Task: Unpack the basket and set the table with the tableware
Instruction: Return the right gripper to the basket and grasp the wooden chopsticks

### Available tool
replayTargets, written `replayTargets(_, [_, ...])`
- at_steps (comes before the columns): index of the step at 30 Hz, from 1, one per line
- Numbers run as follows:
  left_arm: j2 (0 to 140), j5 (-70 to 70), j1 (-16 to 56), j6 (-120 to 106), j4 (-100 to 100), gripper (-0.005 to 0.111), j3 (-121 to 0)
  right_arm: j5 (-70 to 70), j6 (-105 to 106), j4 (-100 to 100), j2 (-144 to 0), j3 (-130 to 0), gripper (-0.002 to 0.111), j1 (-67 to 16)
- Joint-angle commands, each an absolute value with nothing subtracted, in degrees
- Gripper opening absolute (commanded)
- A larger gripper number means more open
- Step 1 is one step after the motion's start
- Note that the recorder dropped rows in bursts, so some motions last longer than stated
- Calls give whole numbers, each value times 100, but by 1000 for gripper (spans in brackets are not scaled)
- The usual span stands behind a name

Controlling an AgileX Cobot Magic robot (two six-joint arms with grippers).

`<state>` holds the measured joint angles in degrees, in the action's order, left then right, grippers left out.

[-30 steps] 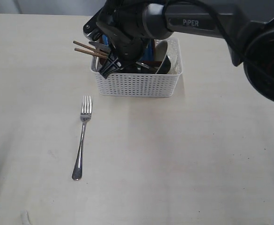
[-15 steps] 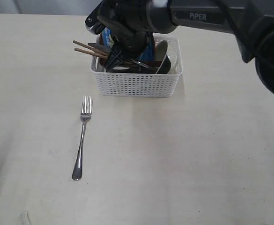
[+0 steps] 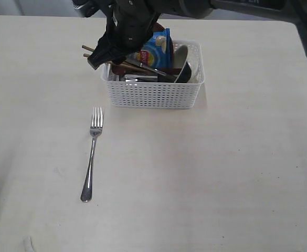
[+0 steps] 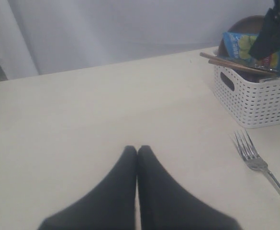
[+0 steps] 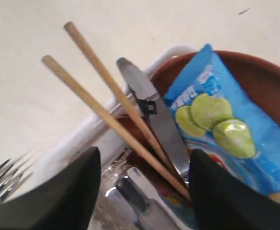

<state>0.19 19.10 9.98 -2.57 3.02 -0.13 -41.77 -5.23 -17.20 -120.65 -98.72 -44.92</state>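
The white basket (image 3: 153, 94) stands at the back of the table (image 3: 195, 173). It holds two brown chopsticks (image 5: 112, 106) poking over its left rim, a steel knife (image 5: 155, 111), a reddish-brown plate (image 5: 262, 76) and a white bowl (image 3: 188, 65). A steel fork (image 3: 92, 152) lies on the table in front of it. My right gripper (image 5: 144, 154) hovers open above the basket's left end, with the chopsticks and knife below the gap between its fingers (image 3: 97, 59). My left gripper (image 4: 137, 149) is shut and empty, high over bare table, apart from the basket (image 4: 254, 98).
A blue chip bag (image 3: 154, 49) leans upright inside the basket against the plate. Something shiny and steel (image 5: 130, 201) sits low in the basket under my right gripper. The right arm (image 3: 158, 10) reaches in from the top right.
My right gripper has risen out of the basket and shifted left toward the chopstick ends, holding nothing. The chip bag is now uncovered. Fork and basket have not moved.
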Motion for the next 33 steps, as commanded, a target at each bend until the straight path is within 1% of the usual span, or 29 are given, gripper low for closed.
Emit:
replayTargets(1, [0,1885,984,-255,294,0,0,-4180,213,-1152,-12111,-9857,51,-4492])
replayTargets(11, [0,1885,984,-255,294,0,0,-4113,0,-1764,-12445,-9857,50,-4492])
replayTargets(16, [0,1885,984,-255,294,0,0,-3757,-531,-2295,-12507,-9857,49,-4492])
replayTargets(18, [0,1885,984,-255,294,0,0,-3742,-872,-2671,-12520,-9857,42,-4492])
replayTargets(20, [0,1885,984,-255,294,0,0,-3755,-930,-2711,-12520,-9857,30,-4492])
replayTargets(22, [0,1885,984,-255,294,0,0,-3765,-930,-2711,-12529,-9857,26,-4492])
replayTargets(24, [0,1885,984,-255,294,0,0,-3765,-1020,-2711,-12529,-9857,25,-4492])
replayTargets(25, [0,1885,984,-255,294,0,0,-3778,-1019,-2711,-12529,-9857,22,-4492])
replayTargets(27, [0,1885,984,-255,294,0,0,-3778,-1019,-2711,-12529,-9857,11,-4492])
replayTargets(28, [0,1885,984,-255,294,0,0,-3778,-1019,-2711,-12515,-9857,7,-4492])
replayTargets(29, [0,1885,984,-255,294,0,0,-3805,-947,-2711,-12515,-9857,8,-4492])
replayTargets(30, [0,1885,984,-255,294,0,0,-3833,-846,-2711,-12488,-9857,12,-4492])
replayTargets(32, [0,1885,984,-255,294,0,0,-3901,-784,-2711,-12429,-9857,23,-4492])
replayTargets(33, [0,1885,984,-255,294,0,0,-3937,-772,-2711,-12408,-9857,31,-4492])
